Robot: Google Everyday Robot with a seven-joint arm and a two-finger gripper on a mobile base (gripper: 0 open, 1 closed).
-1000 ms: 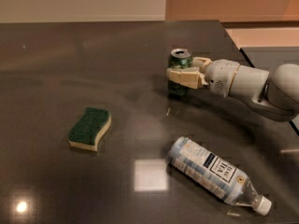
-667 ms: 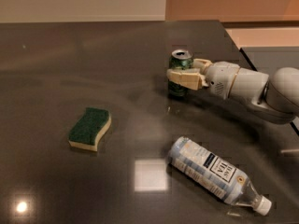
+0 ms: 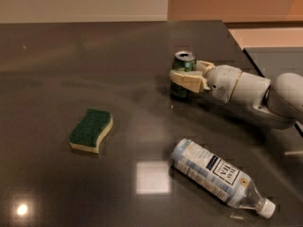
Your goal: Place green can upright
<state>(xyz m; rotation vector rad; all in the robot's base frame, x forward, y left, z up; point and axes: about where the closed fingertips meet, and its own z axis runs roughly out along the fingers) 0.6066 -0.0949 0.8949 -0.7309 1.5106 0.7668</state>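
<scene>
The green can (image 3: 182,64) stands upright on the dark table (image 3: 94,56), right of centre toward the back, its silver top showing. My gripper (image 3: 185,78) reaches in from the right on a white arm. Its cream fingers (image 3: 188,81) sit on either side of the can's middle and hide part of its body. The can's base rests on the table.
A green-topped yellow sponge (image 3: 91,130) lies at the left of centre. A clear plastic bottle (image 3: 218,178) with a white-and-black label lies on its side at the front right. The table's right edge (image 3: 244,51) runs close behind the arm.
The can, the gripper and the arm stay in about the same place. The can stays upright on the table.
</scene>
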